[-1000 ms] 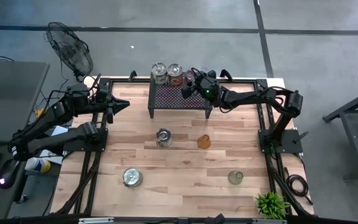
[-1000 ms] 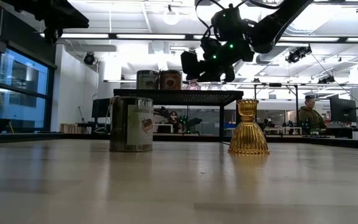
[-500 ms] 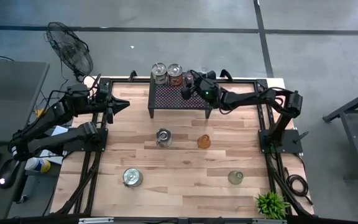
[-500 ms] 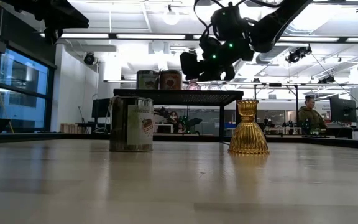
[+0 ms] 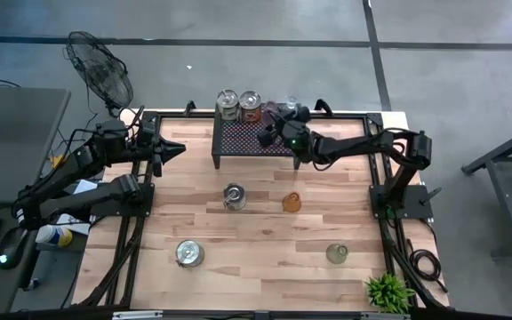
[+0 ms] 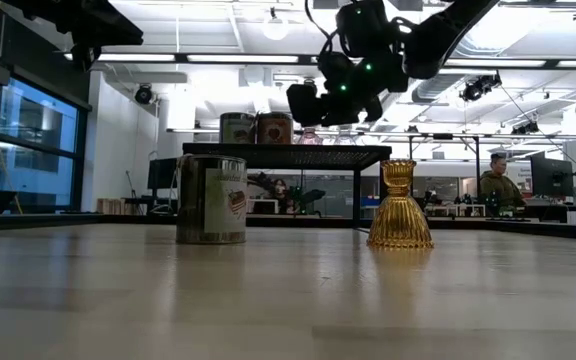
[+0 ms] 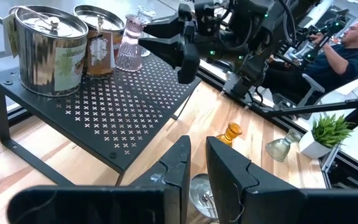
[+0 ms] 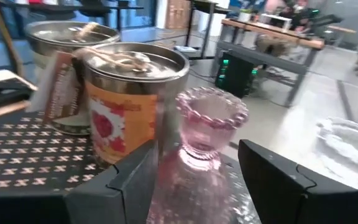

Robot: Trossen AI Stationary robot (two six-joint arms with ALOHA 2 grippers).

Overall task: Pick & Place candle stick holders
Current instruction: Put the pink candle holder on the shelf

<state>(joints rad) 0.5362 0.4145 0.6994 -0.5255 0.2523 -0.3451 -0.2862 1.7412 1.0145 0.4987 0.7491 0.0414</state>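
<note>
We find the right gripper (image 5: 268, 133) over the black perforated stand (image 5: 238, 139) at the far edge of the table (image 5: 256, 240), with its fingers about half open and holding nothing. In the right wrist view the pink glass holder (image 8: 207, 146) stands directly ahead of that gripper, centred in the gap between the two dark fingers (image 8: 110, 186) but clear of both; the left wrist view shows the same holder (image 7: 131, 45) on the stand's far side, just beside the orange-labelled tin (image 7: 98, 38), with the fingertips drawn back from it toward the stand's near side. The holder is upright, mouth up, its long axis vertical, so we judge a level approach toward the far edge would bring the fingers to either side of its stem. A clear glass holder (image 8: 353, 146) sits apart on the pink one's other side from the tins. The right arm is plainly the nearer one: the left gripper (image 5: 172, 149) waits over the table's left edge, its fingers (image 7: 182, 171) parted by a narrow gap and empty. Elsewhere on the table we note an amber glass holder (image 5: 292, 203) upright near the middle, a silvery tin (image 5: 234, 196) to its left, another silvery tin (image 5: 189, 254) nearer and further left, and a greenish glass holder (image 5: 337, 254) toward the near right, beside the potted plant (image 5: 388, 292).
</note>
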